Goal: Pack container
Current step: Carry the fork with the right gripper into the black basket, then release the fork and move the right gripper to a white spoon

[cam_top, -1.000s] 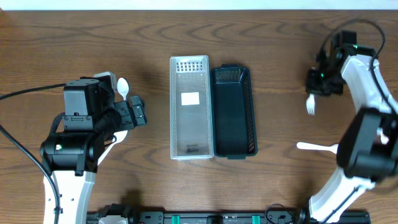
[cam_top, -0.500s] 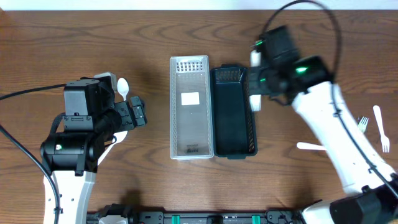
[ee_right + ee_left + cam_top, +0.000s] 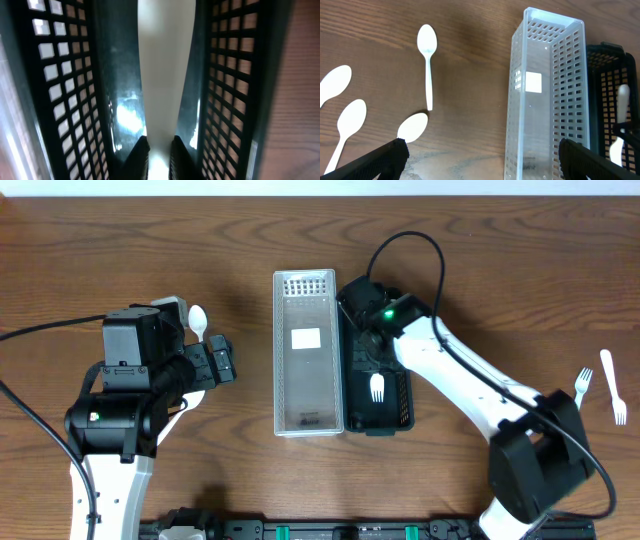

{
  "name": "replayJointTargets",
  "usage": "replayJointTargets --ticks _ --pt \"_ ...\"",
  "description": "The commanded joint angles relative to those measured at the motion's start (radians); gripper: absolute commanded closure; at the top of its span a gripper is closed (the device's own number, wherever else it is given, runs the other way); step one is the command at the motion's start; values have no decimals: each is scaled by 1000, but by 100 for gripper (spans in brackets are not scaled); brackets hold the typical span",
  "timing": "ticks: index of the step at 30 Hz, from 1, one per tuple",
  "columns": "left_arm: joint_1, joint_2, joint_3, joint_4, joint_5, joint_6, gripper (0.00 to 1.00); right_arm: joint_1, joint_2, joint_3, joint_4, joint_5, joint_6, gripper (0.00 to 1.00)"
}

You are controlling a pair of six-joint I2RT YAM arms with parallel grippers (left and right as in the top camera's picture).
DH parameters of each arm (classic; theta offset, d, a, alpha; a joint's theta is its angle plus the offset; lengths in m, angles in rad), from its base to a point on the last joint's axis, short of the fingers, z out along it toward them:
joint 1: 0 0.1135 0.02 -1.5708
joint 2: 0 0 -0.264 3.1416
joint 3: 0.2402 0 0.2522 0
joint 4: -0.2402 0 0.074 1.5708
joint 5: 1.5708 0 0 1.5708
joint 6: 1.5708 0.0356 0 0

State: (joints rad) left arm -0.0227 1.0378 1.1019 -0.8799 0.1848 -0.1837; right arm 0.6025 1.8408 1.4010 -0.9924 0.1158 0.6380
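A clear perforated container (image 3: 305, 350) and a black basket (image 3: 400, 370) stand side by side at the table's middle. My right gripper (image 3: 372, 358) is down inside the black basket, shut on a white plastic fork (image 3: 377, 387) whose tines point toward the front; in the right wrist view the fork's handle (image 3: 162, 75) runs between the basket's walls and is pinched between the fingers (image 3: 160, 150). My left gripper (image 3: 218, 362) is open and empty, left of the clear container (image 3: 540, 105). Several white spoons (image 3: 427, 55) lie on the wood under it.
Two white forks (image 3: 582, 385) lie at the table's right edge. A white spoon (image 3: 198, 320) shows beside the left arm. The black basket's edge (image 3: 620, 75) shows at the right of the left wrist view.
My right arm has swung from the far right over to the black basket, carrying a white fork down into it. The left arm has not moved.
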Motion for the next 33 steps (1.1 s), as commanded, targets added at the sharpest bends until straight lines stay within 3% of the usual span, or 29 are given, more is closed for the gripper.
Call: replayJointTargets --ticks 1,2,5,12,15,17,24,27,29,32,33 --pt "-2 0 20 -2 10 -2 2 7 2 2 21 -5 -12 68" --pt "-2 0 20 -3 10 -2 2 8 2 2 29 -10 -13 63" --pt "-2 0 20 -2 10 -2 2 6 2 3 61 -15 -26 62" --pt "-2 0 20 -2 10 -2 2 -29 -52 56 36 89 20 76" --pt "-2 0 20 -2 10 -2 2 -101 -146 79 21 175 117 73" --pt "-2 0 20 -2 10 -2 2 -175 -220 78 19 187 187 62" --pt "-2 0 20 -2 10 -2 2 -514 -307 73 -172 155 476 50" --pt "-2 0 20 -2 10 -2 2 -640 -284 48 -234 134 588 34" --pt "-2 0 20 -2 10 -2 2 -705 -266 18 -232 100 596 27" --pt "-2 0 20 -2 10 -2 2 -763 -233 -40 -209 66 600 6" --pt "-2 0 20 -2 10 -2 2 -774 -222 -68 -193 62 607 3"
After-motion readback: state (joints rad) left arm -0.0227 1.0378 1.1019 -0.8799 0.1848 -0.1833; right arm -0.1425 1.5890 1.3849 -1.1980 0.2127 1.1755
